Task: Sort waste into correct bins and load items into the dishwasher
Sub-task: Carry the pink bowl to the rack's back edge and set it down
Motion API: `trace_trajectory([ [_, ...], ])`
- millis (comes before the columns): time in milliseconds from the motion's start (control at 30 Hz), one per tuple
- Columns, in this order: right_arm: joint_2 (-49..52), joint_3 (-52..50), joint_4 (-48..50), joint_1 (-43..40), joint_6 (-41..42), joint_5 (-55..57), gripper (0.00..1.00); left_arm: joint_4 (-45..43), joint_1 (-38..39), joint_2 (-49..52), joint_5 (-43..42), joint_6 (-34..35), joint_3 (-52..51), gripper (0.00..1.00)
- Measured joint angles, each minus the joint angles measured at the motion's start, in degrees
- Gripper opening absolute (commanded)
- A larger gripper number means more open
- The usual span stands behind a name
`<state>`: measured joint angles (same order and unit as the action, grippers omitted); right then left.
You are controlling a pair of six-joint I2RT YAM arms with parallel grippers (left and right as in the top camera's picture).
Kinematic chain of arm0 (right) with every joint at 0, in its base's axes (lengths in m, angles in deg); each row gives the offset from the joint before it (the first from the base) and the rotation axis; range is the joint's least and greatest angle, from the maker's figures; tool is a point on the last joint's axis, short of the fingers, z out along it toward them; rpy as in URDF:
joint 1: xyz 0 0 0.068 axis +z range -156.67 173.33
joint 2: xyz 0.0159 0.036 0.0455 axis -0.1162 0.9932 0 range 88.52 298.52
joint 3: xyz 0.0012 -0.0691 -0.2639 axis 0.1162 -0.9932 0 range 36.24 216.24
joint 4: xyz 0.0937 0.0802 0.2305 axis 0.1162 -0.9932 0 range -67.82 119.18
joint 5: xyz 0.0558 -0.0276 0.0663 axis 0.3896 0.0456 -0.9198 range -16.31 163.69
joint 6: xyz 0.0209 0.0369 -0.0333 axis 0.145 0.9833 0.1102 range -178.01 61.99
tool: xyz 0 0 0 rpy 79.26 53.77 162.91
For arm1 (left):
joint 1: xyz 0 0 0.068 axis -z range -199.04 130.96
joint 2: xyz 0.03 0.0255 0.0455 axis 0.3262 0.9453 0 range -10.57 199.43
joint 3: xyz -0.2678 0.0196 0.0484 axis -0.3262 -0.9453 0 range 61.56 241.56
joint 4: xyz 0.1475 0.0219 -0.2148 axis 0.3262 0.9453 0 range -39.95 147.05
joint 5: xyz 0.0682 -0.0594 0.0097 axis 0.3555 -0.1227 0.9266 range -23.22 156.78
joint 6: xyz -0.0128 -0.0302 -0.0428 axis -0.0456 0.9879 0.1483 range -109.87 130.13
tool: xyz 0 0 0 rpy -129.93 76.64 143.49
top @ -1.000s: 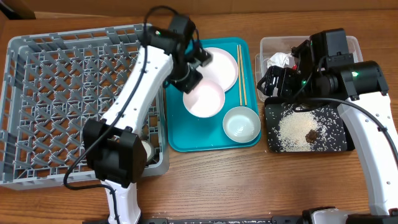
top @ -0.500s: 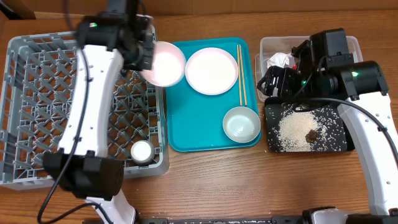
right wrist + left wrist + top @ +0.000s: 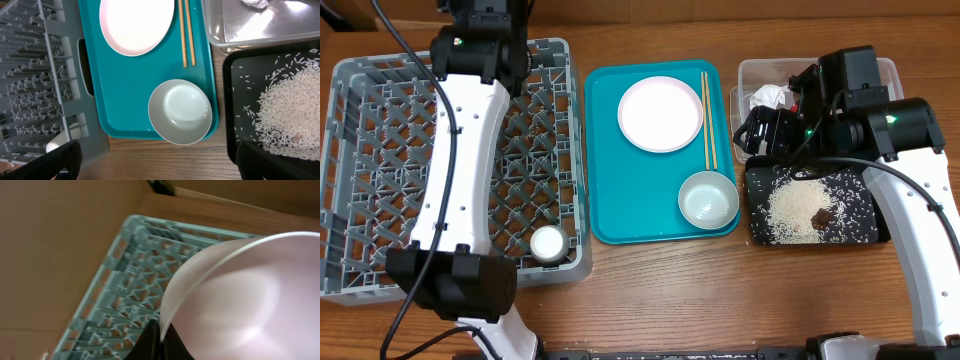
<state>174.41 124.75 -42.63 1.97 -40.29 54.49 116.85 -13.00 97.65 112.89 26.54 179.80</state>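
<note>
My left gripper [image 3: 161, 330] is shut on the rim of a pale pink plate [image 3: 240, 300], held on edge over the far part of the grey dish rack [image 3: 130, 280]. In the overhead view the left gripper [image 3: 485, 35] hides the plate above the rack [image 3: 380, 150]. A cup [image 3: 548, 243] stands in the rack's near right corner. My right gripper [image 3: 160, 167] is open and empty, above the gap between teal tray and black tray [image 3: 865, 228]. A white plate [image 3: 660, 113], chopsticks [image 3: 708, 120] and a bowl [image 3: 708, 198] lie on the teal tray. A bit of the red wrapper shows in the clear tub.
The teal tray [image 3: 605, 180] sits between the rack and the bins. The clear tub [image 3: 882, 72] holds a crumpled tissue [image 3: 770, 97]. The black tray holds rice [image 3: 788, 212] and a brown lump [image 3: 819, 215]. Brown cardboard lies beyond the rack's far edge.
My left arm has lifted the pink plate off the teal tray and swung it left, over the far side of the rack. The right arm has not moved.
</note>
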Motion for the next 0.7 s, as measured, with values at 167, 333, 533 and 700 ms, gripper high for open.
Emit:
trace_trajectory([
  [167,0.00,0.00,0.02,0.00,0.02,0.02,1.00,-0.63,0.11,3.65,5.57,0.24,0.02,0.04],
  [333,0.00,0.00,0.04,0.00,0.02,0.00,1.00,-1.84,1.81,9.81,10.62,0.24,0.02,0.04],
  [533,0.00,0.00,-0.02,0.00,0.00,0.00,1.00,-3.82,4.66,16.13,15.50,0.22,0.02,0.04],
  [700,0.00,0.00,0.00,0.00,0.02,0.00,1.00,-7.91,6.67,19.06,18.21,-0.17,0.02,0.04],
])
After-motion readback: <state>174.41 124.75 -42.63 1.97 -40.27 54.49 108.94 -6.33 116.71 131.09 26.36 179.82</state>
